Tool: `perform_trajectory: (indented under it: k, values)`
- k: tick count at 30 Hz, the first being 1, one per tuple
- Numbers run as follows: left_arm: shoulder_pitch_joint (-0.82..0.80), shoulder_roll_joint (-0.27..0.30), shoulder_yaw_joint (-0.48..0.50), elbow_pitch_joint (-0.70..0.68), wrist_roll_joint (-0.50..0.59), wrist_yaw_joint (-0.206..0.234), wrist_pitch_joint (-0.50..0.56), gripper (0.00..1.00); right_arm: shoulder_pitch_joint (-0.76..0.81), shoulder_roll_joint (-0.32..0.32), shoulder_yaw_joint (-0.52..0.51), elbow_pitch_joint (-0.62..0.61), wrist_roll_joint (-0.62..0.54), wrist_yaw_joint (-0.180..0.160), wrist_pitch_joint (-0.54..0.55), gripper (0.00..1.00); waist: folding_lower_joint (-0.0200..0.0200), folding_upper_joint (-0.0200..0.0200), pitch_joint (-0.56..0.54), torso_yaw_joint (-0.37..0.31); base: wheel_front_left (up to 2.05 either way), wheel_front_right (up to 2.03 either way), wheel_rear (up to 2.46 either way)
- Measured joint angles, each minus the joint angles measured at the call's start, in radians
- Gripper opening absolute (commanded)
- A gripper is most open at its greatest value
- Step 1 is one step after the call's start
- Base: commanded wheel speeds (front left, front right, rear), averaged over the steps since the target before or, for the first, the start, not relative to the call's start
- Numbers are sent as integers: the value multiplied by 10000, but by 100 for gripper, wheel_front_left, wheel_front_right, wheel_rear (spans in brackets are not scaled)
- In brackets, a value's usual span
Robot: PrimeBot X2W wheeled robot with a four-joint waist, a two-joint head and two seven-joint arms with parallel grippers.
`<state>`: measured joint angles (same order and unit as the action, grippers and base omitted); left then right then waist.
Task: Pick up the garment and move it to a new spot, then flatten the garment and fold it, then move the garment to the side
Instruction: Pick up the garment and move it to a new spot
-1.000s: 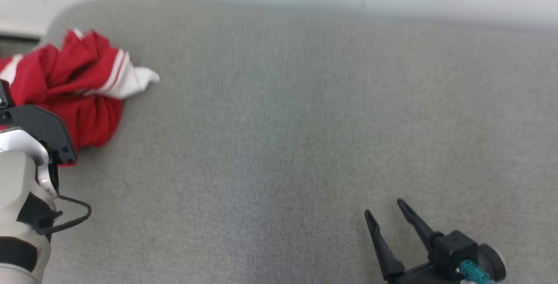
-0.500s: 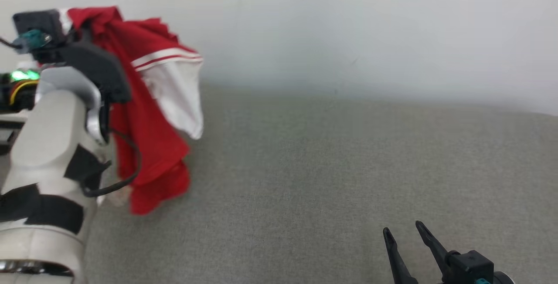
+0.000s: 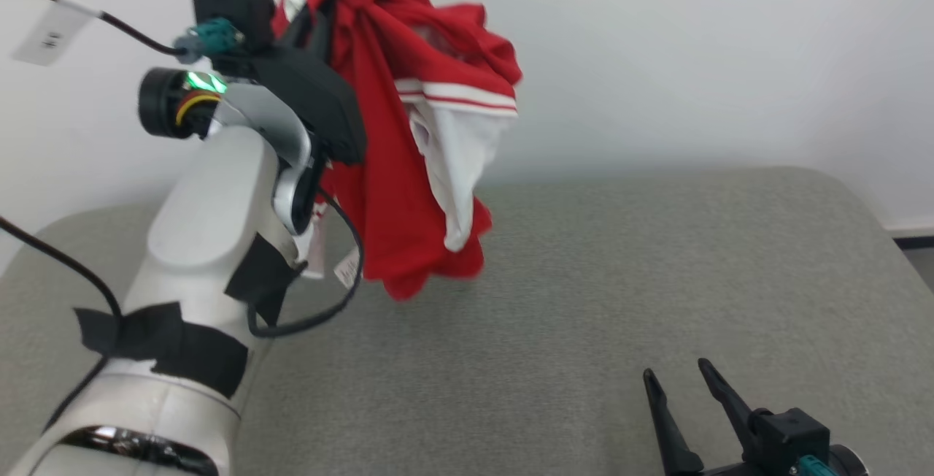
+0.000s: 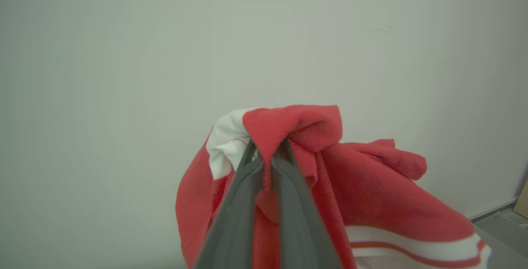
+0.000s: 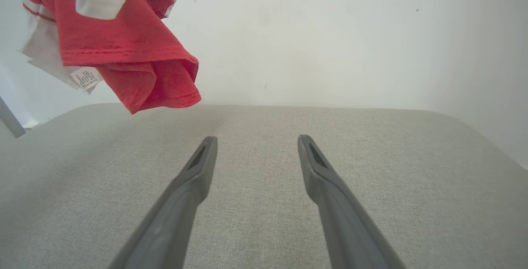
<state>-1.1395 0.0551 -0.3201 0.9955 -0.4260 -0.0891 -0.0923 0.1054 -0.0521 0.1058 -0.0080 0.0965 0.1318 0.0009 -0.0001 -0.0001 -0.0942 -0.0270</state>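
Fingers (image 4: 235,211) of the left gripper (image 4: 266,147) are drawn almost together, pinching a bunched fold of the garment (image 4: 371,194) between their tips. The red cloth rolls over the tips, and a scrap of white shows beside them.

The garment (image 3: 387,191) is a red knit shirt with white parts. A white band crossed by thin red stripes runs along one edge, and a plain white panel hangs below that band. The shirt is crumpled, not spread out. It is gathered at the top where it is held and falls in loose folds down to a rumpled red hem. White care labels (image 3: 346,268) dangle beside the hem, and the right wrist view shows small print on one label (image 5: 85,78).

The garment (image 5: 123,50) hangs in the air in front of the white wall (image 3: 693,60), over the far left part of the grey fabric-covered bench (image 3: 657,257). In the right wrist view its lowest hem is clear of the bench surface. The pale left forearm (image 3: 204,242), wrapped with black tape and trailing a black cable, rises steeply towards the held cloth.

The right gripper (image 3: 676,370) is low over the near right part of the bench. Its fingers (image 5: 330,194) are spread wide with nothing between them, and it is well apart from the garment.
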Motion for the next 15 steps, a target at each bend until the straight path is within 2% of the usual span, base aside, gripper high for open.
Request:
perform_trajectory:
  k: [7,15]
  values:
    - [1582,-38,-1628,-1116,-1034,-222,907,0,49,2,-234,-132,-4,0,180,100,1,1,130,-924,0,0,0]
    - [3879,-50,-3724,-2405,-2115,267,1657,0,38,4,-234,-142,13,0,199,100,2,1,535,-1558,0,0,0]
